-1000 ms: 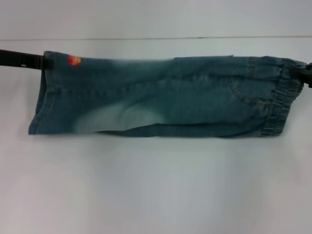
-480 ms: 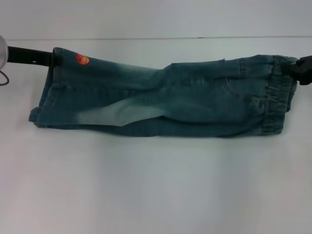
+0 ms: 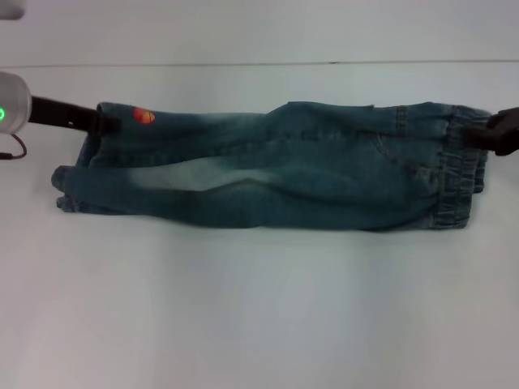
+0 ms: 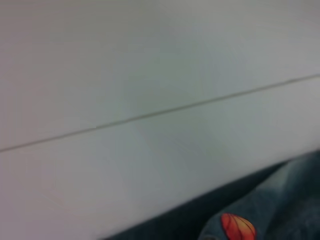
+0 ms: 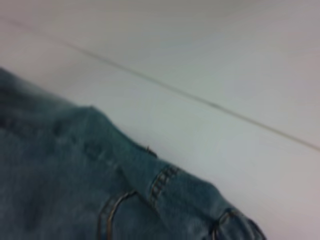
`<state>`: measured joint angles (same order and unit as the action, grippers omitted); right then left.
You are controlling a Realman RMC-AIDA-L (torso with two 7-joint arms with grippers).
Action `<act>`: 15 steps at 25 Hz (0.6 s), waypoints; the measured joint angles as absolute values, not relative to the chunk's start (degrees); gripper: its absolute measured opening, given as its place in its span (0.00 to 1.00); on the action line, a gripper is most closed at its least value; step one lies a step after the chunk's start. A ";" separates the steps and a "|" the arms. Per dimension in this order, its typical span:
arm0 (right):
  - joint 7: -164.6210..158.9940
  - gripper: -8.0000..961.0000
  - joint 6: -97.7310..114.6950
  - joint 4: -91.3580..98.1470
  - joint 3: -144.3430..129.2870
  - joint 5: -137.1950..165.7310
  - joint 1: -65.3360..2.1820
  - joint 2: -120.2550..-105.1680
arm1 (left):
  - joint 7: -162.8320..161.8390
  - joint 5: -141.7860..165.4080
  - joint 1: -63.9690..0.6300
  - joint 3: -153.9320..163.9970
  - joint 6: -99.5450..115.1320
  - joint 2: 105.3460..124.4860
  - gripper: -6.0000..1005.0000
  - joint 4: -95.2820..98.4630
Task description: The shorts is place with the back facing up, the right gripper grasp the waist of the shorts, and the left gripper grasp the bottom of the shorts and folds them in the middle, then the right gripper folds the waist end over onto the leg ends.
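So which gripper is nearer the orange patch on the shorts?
Left. The left gripper is at the leg end of the shorts, right beside the orange patch. The right gripper is at the waistband, the opposite end.

**Denim shorts folded lengthwise, stretched across the table**

The blue denim shorts [image 3: 276,166] lie as one long, narrow band running side to side across the white table, folded along their length so one leg sits over the other. The elastic, gathered waist [image 3: 462,174] is at the right end, bunched and puckered; the leg hems [image 3: 73,182] are at the left end, slightly rumpled and stacked. A pale, faded streak runs along the leg near the middle. A small orange-red patch [image 3: 143,116] sits near the far left corner. Seam stitching and a belt loop [image 5: 162,182] show by the waist. The far edge looks slightly raised at both ends, the middle sagging and creased.
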<state>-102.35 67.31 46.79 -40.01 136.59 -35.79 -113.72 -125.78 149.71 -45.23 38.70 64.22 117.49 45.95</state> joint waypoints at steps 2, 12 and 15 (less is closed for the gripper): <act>-103.05 0.16 68.09 46.88 -40.49 137.57 -36.00 -113.77 | -126.32 149.86 -45.22 39.95 65.25 117.22 0.14 45.94; -105.61 0.62 70.27 49.28 -40.99 139.37 -36.32 -114.35 | -126.50 150.08 -45.69 40.51 68.74 116.58 0.45 46.35; -106.46 0.74 69.80 50.58 -41.27 140.68 -36.24 -114.89 | -126.97 150.97 -45.99 40.56 69.39 116.36 0.54 46.37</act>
<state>-106.46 69.80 50.58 -41.28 140.68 -36.24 -114.89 -126.97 150.97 -45.99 40.56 69.39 116.36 46.37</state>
